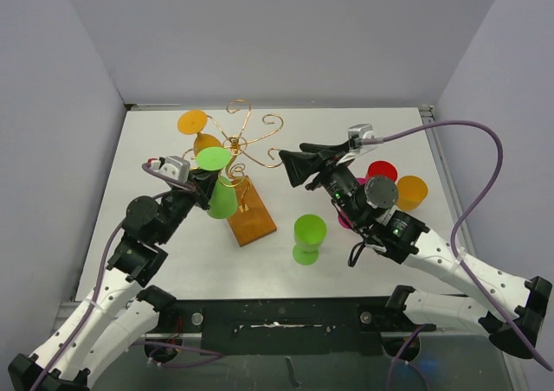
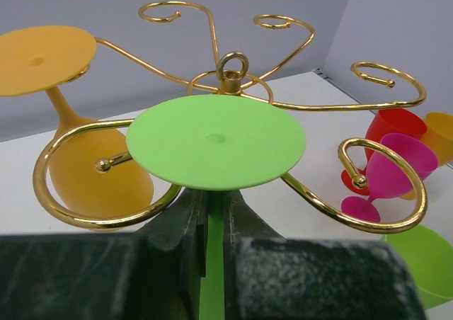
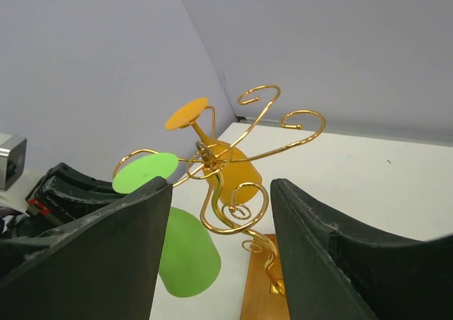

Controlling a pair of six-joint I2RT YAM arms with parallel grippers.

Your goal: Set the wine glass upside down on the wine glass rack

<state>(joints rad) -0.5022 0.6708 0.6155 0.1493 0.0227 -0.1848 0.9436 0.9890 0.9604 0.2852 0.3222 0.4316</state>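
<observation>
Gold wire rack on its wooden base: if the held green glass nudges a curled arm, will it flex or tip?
Probably flexes first: the gold wire rack has thin, long arms. Tipping seems possible too: its brown wooden base looks narrow, and an orange wine glass already hangs on one side.

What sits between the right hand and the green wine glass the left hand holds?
The wine glass rack: its curled gold arms stand between the right hand and the green wine glass, clearest in the right wrist view.

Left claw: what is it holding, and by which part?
The left claw is shut on the stem of an upside-down green wine glass.
</observation>
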